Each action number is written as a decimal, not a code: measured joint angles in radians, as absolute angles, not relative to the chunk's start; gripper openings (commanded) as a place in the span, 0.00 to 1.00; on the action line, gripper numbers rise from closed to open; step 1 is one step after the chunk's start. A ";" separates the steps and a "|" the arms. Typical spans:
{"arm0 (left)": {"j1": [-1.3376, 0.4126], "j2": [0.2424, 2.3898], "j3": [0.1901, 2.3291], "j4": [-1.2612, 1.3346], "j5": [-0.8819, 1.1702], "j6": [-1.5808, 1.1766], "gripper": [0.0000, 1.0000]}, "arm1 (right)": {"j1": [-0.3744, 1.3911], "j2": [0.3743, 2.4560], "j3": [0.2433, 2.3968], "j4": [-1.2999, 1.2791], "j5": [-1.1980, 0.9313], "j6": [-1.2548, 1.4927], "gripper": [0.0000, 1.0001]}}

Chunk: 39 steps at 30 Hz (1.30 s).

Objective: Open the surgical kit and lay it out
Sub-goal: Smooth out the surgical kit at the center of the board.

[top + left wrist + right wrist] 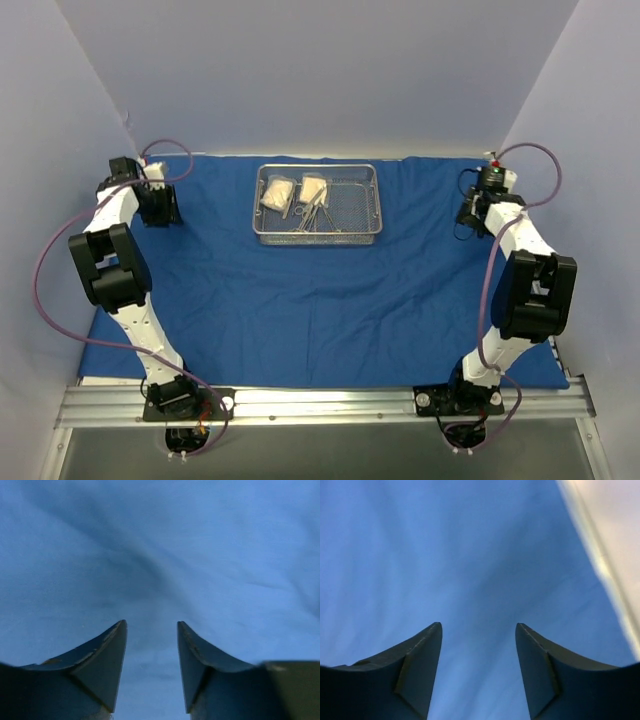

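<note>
A: Between the left claw [151,624] and the right claw [479,625], at the far side of the table: the tray [318,240]. It sits flat on the cloth [320,310], well apart from both claws.

B: Contents?

A: Two gauze packets [278,193] lie side by side in the end nearer the left claw. The clamps [312,215] lie just beside them, toward the tray's middle. They are too small to count from above.

B: Left claw state?

A: Fingers spread, with nothing between them. It points down at the cloth near its far left corner. A soft dark crease runs across the cloth ahead of the tips. I cannot tell whether the tips touch the cloth.

B: Right claw?

A: Also spread, the gap a little wider, nothing pinched. There is only cloth below and ahead of it. To its right the cloth ends at a pale surface [610,530], with the edge running diagonally past the right finger.

B: Cloth overall?

A: Opened out across the table with light wrinkles. The tray is on its far middle, and each claw is over a far corner.
</note>
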State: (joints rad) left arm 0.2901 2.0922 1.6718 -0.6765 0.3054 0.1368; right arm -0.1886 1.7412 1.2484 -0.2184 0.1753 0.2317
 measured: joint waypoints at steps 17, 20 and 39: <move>0.031 2.253 2.056 -0.711 0.221 0.150 0.94 | 0.071 2.128 1.767 -0.255 0.029 0.306 0.61; -0.007 2.387 2.223 -0.733 0.167 0.132 0.94 | 0.071 2.344 2.045 -0.279 0.049 0.296 0.63; -0.110 2.757 2.700 -0.949 0.068 0.118 0.02 | 0.085 2.682 2.411 -0.330 0.134 0.307 0.00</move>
State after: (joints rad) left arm -0.1097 2.7567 2.6999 -0.9493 0.0685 0.1177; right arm 0.0849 2.6823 2.4107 -0.3298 0.1341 0.3065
